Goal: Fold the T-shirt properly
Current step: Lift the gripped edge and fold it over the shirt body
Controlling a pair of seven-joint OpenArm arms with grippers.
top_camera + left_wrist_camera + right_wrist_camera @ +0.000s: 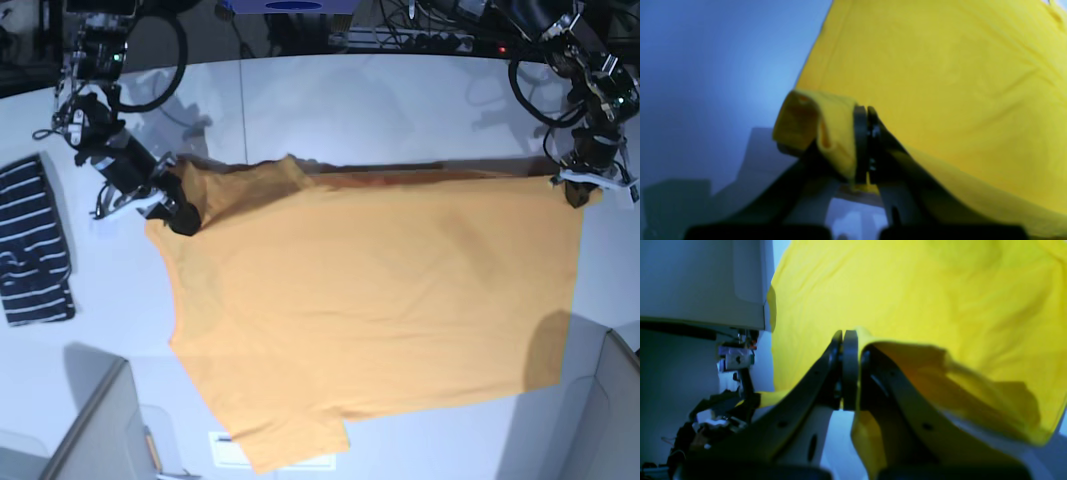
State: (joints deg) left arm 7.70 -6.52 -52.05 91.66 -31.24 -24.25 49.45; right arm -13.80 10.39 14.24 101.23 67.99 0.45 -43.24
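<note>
White bench (pixel 400 100) holds the T-shirt (pixel 370 310); left end effector (pixel 572 192) and right end effector (pixel 182 218) each pinch an upper corner, stretching it flat for folding.

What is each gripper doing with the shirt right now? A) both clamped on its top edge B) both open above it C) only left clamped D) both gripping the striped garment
A: the left gripper and right gripper are each shut on a corner of the T-shirt, and both wrist views show yellow cloth pinched between the jaws.
</note>
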